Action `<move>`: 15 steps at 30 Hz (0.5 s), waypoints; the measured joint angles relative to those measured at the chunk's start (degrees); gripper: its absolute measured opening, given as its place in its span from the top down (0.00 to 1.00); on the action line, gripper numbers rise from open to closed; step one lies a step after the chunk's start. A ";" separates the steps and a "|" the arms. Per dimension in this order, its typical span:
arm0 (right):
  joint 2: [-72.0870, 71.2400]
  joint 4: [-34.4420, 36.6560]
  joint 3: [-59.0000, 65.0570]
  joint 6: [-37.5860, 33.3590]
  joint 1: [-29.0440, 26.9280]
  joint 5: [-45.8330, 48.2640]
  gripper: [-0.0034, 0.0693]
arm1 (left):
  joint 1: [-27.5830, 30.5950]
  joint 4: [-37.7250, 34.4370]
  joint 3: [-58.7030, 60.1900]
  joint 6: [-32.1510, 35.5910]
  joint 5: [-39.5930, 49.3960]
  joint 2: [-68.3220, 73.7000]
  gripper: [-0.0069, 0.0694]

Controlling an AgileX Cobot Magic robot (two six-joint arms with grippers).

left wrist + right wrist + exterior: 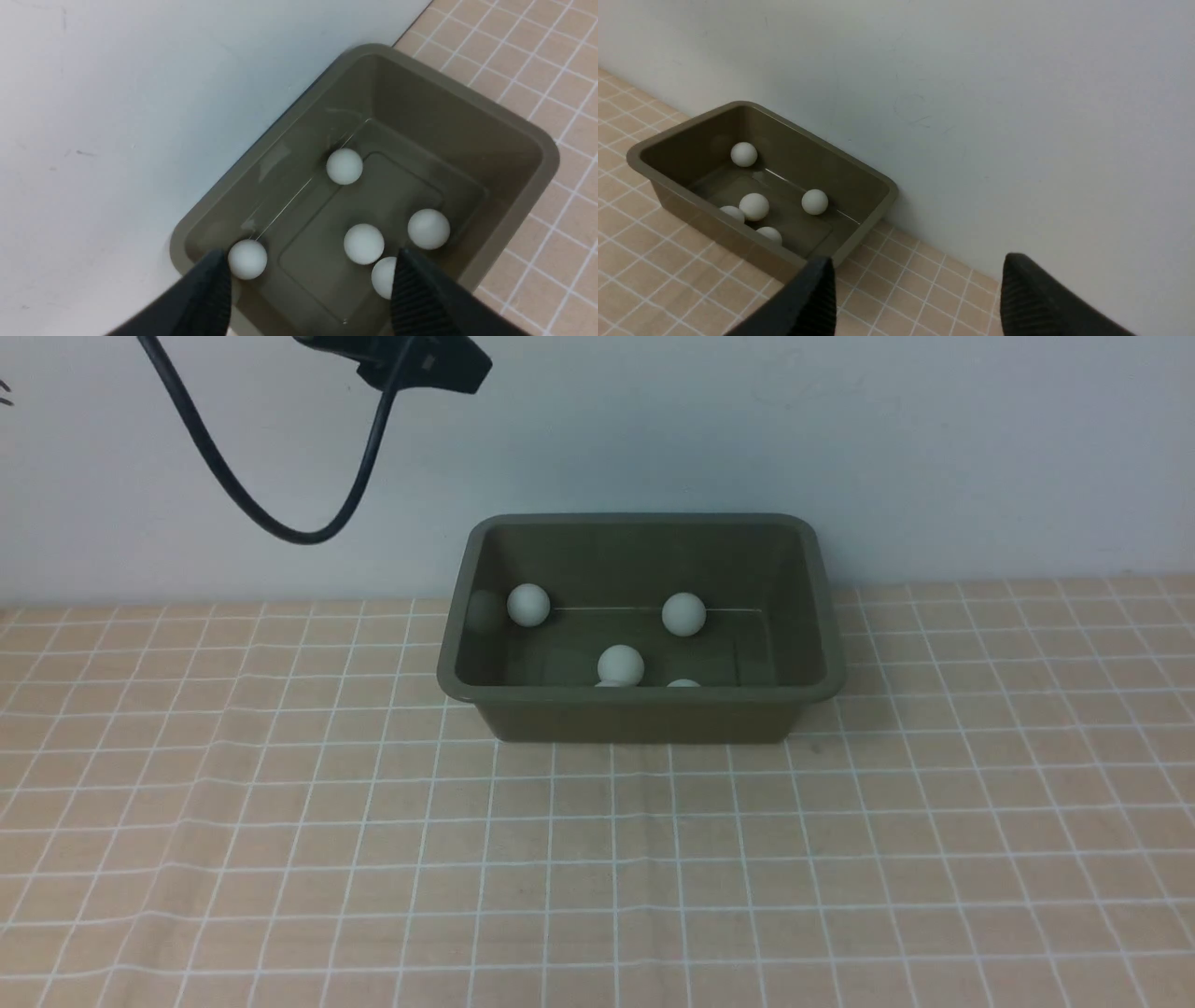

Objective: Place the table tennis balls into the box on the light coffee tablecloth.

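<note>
Hovering above the box (544, 158), the left gripper (310, 254) is standing with its jaws spread wide and nothing gripped between them. All five table tennis balls (364, 243) are lying below the jaws on the floor of the box. One ball is sitting just beside the tip of one finger (210, 289), in a corner of the box. Another is showing only in part behind the tip of the other finger (420, 298). One more is resting in the gap between the two fingers, nearer that second finger, and another just beyond that finger's tip; they are close to each other but not touching. The fifth is lying farther out, beyond the fingertips, against the foot of the long wall of the box that is facing the white wall (1017, 116).

The right gripper (920, 259) is also holding its jaws wide apart, and they are carrying nothing. From these jaws the box is sitting well ahead and off to one finger's side, not between them. Only the light coffee tablecloth (896, 289) and the white wall are showing in the gap. The box is resting on the tablecloth with its far long side close to the wall.

In the front view a black cable (215, 467) is hanging in a loop to the left of the box and above it. Only the left gripper is showing there, at the top edge.
</note>
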 joint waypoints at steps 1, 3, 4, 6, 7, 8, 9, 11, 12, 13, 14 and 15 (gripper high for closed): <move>-2.59 -0.05 4.02 0.91 0.00 -2.60 0.36 | 0.00 -0.24 0.00 0.11 0.20 0.00 0.41; -6.14 -0.19 9.62 1.83 0.00 -5.11 0.36 | 0.00 -0.54 0.00 0.17 0.66 0.00 0.41; -7.55 -0.19 11.94 2.17 0.00 -6.30 0.37 | 0.00 -0.61 0.00 0.17 1.10 0.00 0.41; -10.92 0.18 17.77 2.86 0.00 -9.70 0.39 | 0.00 -0.66 0.00 0.17 2.51 0.00 0.41; -11.69 0.40 19.18 3.02 0.00 -11.04 0.39 | 0.00 -0.66 -0.05 0.17 3.07 0.00 0.41; -13.17 1.05 22.23 3.08 0.00 -12.98 0.41 | 0.00 -0.66 -0.04 0.17 3.64 0.00 0.41; -13.66 1.25 23.38 3.15 0.00 -14.40 0.41 | 0.00 -0.72 -0.04 0.17 3.99 0.00 0.41; -14.49 1.49 26.13 3.22 0.00 -17.36 0.42 | 0.00 -0.72 -0.06 0.17 4.67 0.00 0.41; -14.61 1.54 27.78 3.23 0.00 -19.14 0.43 | 0.00 -0.72 -0.06 0.17 4.80 0.00 0.41; -14.61 1.71 28.95 3.28 0.00 -20.96 0.44 | 0.00 -0.72 -0.06 0.17 4.85 0.00 0.41; -14.61 1.95 30.01 3.28 0.00 -22.39 0.44 | 0.00 -0.72 -0.06 0.17 5.01 0.00 0.41; -14.61 2.22 30.76 3.28 0.00 -23.46 0.44 | 0.00 -0.72 -0.06 0.17 5.12 0.00 0.41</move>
